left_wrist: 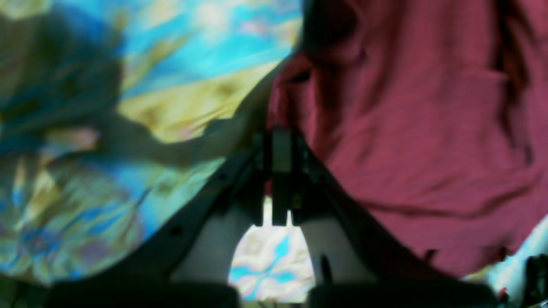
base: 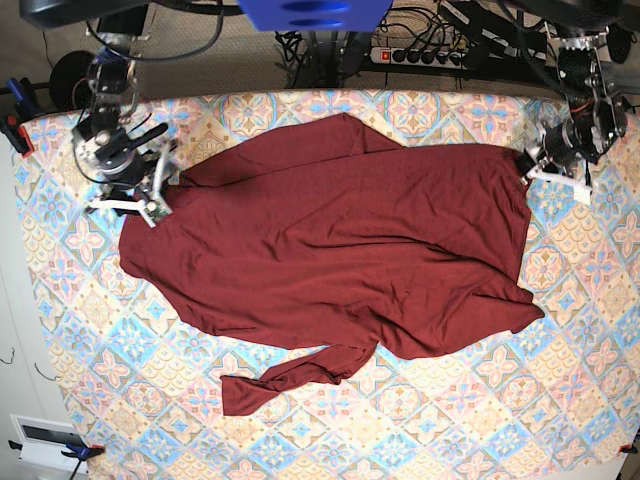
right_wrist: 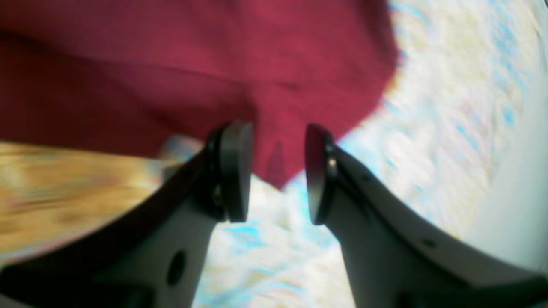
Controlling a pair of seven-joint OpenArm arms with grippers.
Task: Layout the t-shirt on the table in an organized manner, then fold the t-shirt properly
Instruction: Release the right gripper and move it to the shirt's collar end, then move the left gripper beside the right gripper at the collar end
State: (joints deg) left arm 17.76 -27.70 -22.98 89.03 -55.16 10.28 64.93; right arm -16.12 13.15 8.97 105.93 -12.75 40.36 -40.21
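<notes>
Left pincer (left_wrist: 280,141) pressed together, pinching t-shirt (base: 340,250) edge near far desk (base: 560,400) corner. Right pincer (right_wrist: 276,171) part open, fabric corner below pads, not gripped. T-shirt rumpled across desk middle, twisted strip trailing toward near edge.

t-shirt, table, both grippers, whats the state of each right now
t-shirt: spread open on the table but wrinkled, unfolded, a twisted strip trailing at its near edge
table: covered by a patterned cloth, the shirt lying across its middle
left gripper: shut on the t-shirt edge
right gripper: open, jaws above a shirt corner
</notes>
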